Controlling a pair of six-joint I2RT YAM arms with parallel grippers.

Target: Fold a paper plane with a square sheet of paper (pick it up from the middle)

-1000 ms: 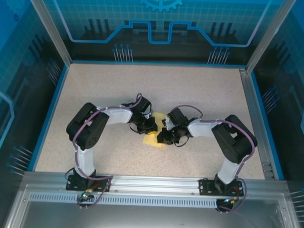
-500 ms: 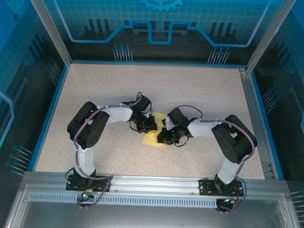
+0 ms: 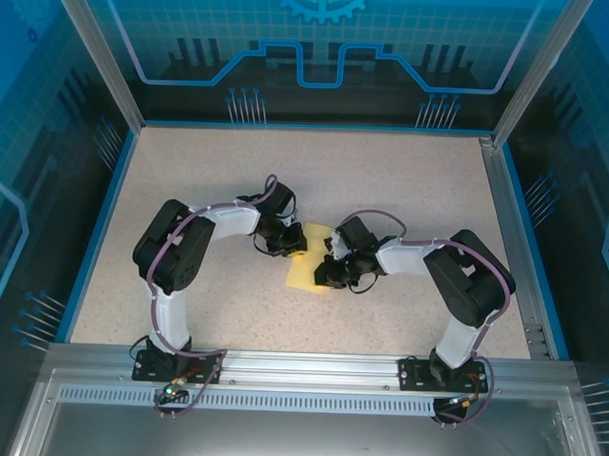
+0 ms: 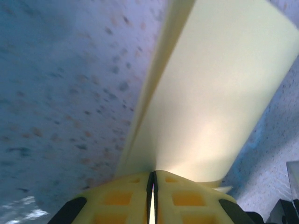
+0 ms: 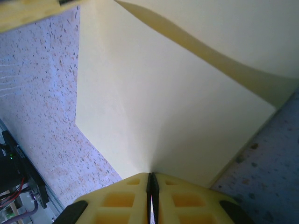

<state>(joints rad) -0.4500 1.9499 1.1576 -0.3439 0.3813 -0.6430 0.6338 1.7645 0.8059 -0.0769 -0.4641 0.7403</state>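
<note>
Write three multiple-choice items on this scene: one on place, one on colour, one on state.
1. Where on the table is the paper?
A. far left corner
B. near the middle, between the left claw and the right claw
C. at the right edge

2. What colour is the paper?
A. pale yellow
B. red
C. black

3. How is the left claw?
A. wide open
B. shut, pressing on top of the paper
C. holding a pen

Key:
1 B, the top view shows the paper mid-table between both claws.
2 A, every view shows it pale yellow.
3 B, the left wrist view shows the claw closed with its tips pressing on top of the paper.
</note>
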